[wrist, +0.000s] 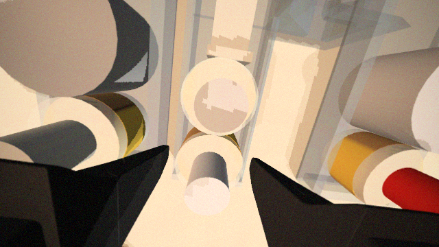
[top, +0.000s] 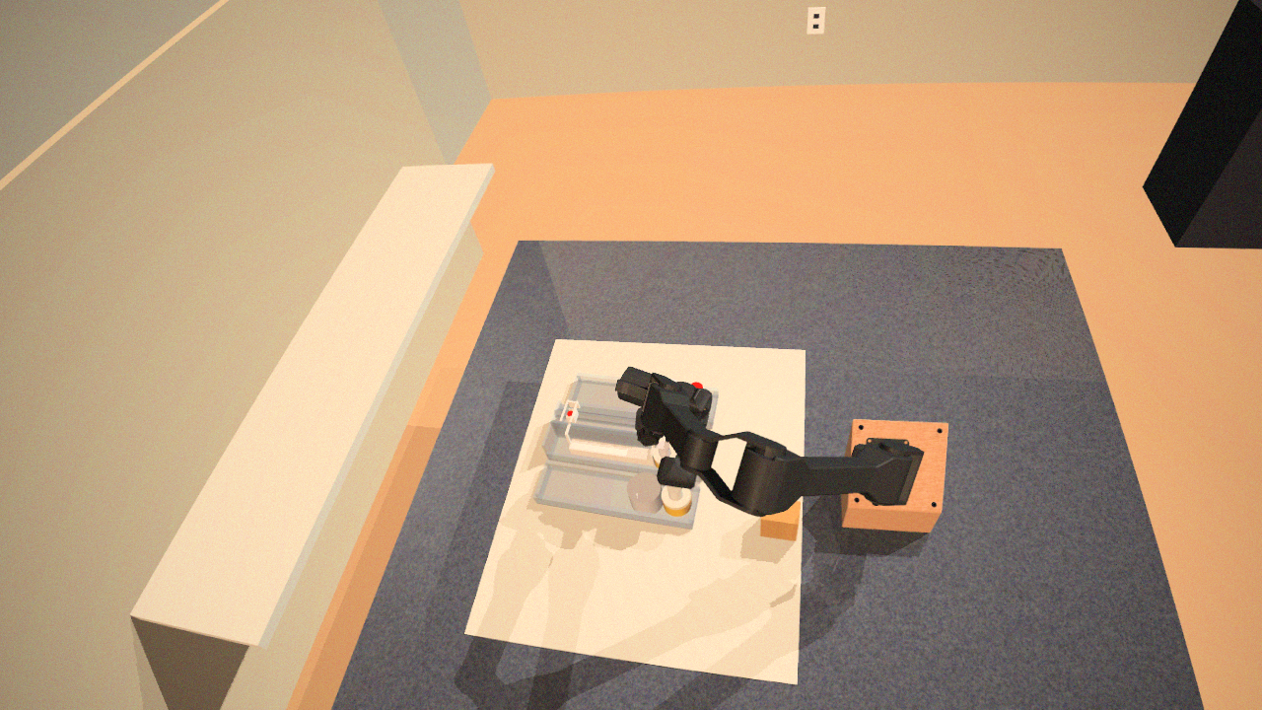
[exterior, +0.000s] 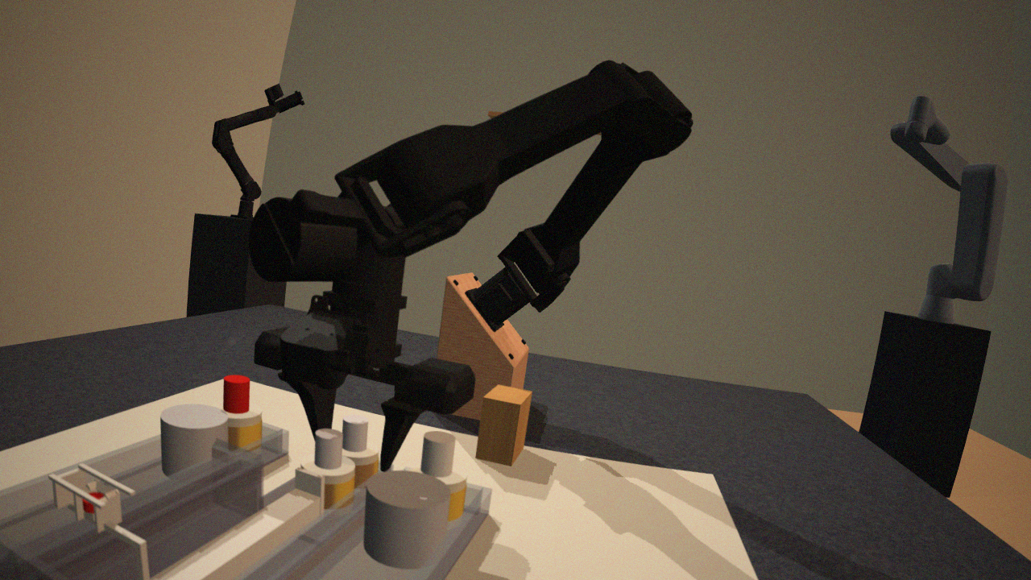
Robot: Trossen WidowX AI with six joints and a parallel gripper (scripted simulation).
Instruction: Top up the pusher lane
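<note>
While gripper point(wrist: 209, 165) open, 2 jars point(wrist: 207, 161) in lane

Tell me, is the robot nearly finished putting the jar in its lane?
Nearly. Done: two matching grey-capped jars stand in a row in the middle lane, the new jar in front and the old jar behind it. In hand: nothing, the gripper is open, its fingers clear of the jar. Left: lifting the arm away.

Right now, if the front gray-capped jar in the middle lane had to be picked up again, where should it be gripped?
Take the front jar by its narrow gray cap, from straight above. It stands upright and the lane walls hug its body; the open pincer already straddles the cap.
</note>
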